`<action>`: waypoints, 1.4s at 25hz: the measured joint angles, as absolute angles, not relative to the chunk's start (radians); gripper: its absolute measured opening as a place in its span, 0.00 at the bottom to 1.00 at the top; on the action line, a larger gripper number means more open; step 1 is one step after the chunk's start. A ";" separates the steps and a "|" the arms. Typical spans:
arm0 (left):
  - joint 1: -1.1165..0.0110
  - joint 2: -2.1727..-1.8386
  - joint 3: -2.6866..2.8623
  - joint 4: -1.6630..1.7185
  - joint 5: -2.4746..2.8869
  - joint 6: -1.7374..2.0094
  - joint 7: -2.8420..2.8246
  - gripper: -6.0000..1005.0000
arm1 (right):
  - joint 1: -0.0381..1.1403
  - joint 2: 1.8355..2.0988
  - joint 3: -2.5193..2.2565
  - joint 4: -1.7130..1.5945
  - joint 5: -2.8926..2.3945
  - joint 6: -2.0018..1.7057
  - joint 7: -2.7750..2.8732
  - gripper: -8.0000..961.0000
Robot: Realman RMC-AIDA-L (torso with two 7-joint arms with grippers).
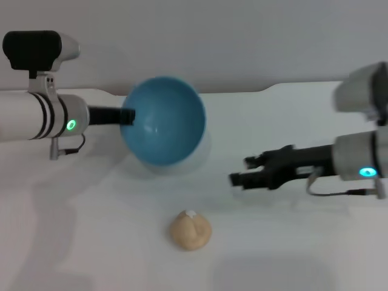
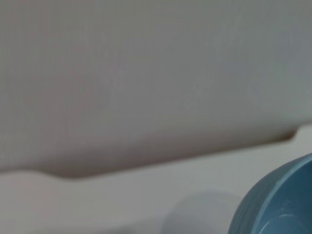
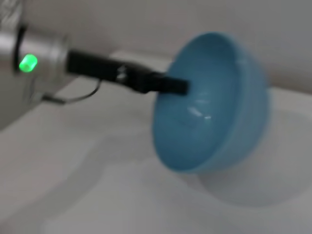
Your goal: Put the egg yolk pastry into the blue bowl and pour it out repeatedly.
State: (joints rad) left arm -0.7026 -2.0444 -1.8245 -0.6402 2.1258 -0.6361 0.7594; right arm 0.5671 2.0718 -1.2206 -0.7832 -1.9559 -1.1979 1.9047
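Pastry (image 1: 190, 230) lay on the tabletop (image 1: 291, 254), nearer the right gripper (image 1: 239, 171), whose empty fingers were parted; left gripper (image 1: 128, 116) pinched the tipped blue bowl (image 1: 163, 121).

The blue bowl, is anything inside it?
Nothing: the blue bowl, tipped on the left gripper, shows a bare interior. The egg yolk pastry lies on the table.

Count: 1 glossy light-blue round bowl (image 1: 163, 121), 1 small tan matte dough-ball pastry (image 1: 190, 230), 2 black end effectors: left (image 1: 128, 115), right (image 1: 239, 171).
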 joint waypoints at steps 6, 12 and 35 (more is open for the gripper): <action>-0.677 -2.046 -1.851 -0.781 2.344 -0.799 0.578 0.02 | 0.641 2.080 -1.437 -0.777 -1.949 -1.131 1.950 0.63; -0.670 -2.049 -1.853 -0.864 2.397 -0.887 0.530 0.02 | 0.672 2.083 -1.649 -0.774 -1.879 -1.048 2.013 0.63; -0.678 -2.056 -1.843 -0.908 2.400 -0.909 0.524 0.02 | 0.688 2.091 -2.058 -0.711 -1.696 -0.690 2.087 0.63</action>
